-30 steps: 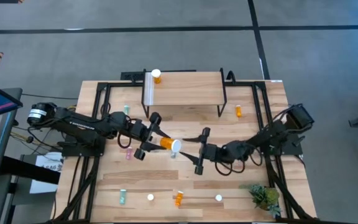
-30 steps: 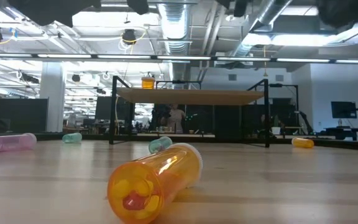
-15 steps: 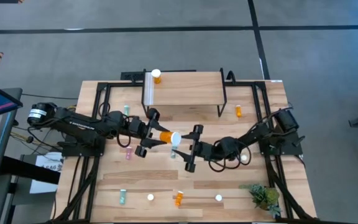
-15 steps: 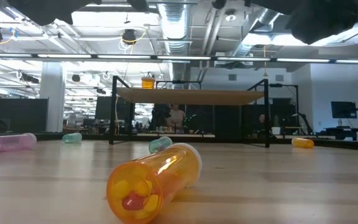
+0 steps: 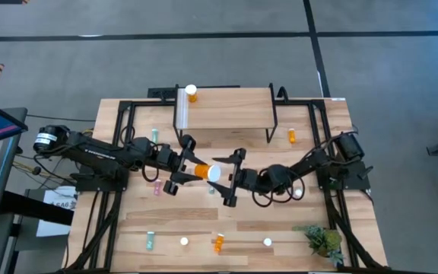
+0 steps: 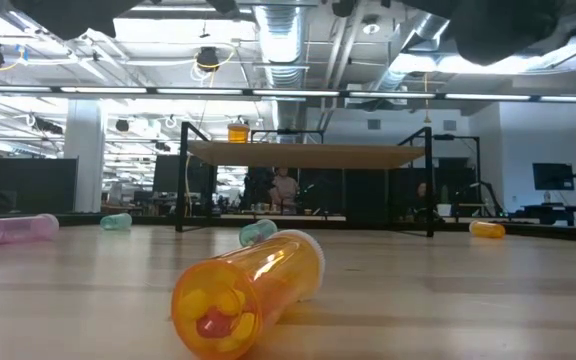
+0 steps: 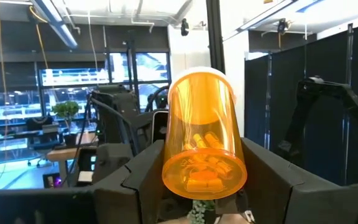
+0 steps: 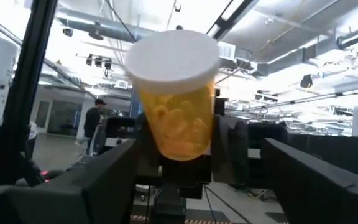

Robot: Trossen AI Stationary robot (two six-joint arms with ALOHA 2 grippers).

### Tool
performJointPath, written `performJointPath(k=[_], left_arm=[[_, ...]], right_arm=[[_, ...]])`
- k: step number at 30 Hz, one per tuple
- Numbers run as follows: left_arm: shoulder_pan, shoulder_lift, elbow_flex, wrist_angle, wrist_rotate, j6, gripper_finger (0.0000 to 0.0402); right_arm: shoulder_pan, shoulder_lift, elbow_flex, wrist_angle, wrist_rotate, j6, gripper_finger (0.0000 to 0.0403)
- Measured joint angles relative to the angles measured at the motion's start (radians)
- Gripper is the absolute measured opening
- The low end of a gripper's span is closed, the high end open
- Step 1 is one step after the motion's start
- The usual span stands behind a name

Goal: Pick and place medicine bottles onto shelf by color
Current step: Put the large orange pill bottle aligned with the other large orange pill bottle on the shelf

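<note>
A: The left claw (image 5: 190,167) is clamped on the bottom end of a wide orange transparent pill bottle with a big white lid (image 5: 204,172), holding it lengthways above the middle of the wooden surface (image 5: 295,228), lid pointing at the other arm. The right claw (image 5: 232,176) stands spread wide, one finger on each side of that white lid, gripping nothing yet.

B: So a handover. How would you do it well?

A: My judgement: slide the right claw further along so its fingers (image 8: 309,180) close on the orange body behind the lid, not on the lid rim. Only once that grip is firm should the left let go.

B: And then?

A: The small raised light-wood shelf on thin black legs (image 5: 226,109) sits at the far side, with one orange white-capped bottle (image 5: 192,93) standing at its left end. The bottle belongs beside it, I'd say, set upright on its base.
</note>
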Motion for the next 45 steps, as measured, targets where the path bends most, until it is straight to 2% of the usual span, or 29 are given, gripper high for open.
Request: performJointPath(k=[6,12,24,37,41,45], left_arm=[[0.0,0.0,0.0,0.0,-0.001,0.001,0.0165],[0.0,0.0,0.0,0.0,-0.009,0.009,0.0165],[0.0,0.0,0.0,0.0,-0.01,0.009,0.0165],[-0.014,0.0,0.001,0.029,-0.015,0.009,0.0165],[-0.015,0.0,0.001,0.016,-0.026,0.016,0.0165],[-0.014,0.0,0.001,0.009,-0.028,0.019,0.0165]], right_arm=[[-0.006,0.0,0.001,-0.001,-0.034,0.029,0.0378],[-0.006,0.0,0.023,-0.004,-0.087,0.029,0.0365],[-0.024,0.0,0.055,-0.004,-0.101,0.029,0.0353],[-0.049,0.0,0.056,-0.052,-0.138,0.089,0.028],[-0.049,0.0,0.056,-0.028,-0.182,0.089,0.0269],[-0.049,0.0,0.056,-0.023,-0.183,0.092,0.0265]])
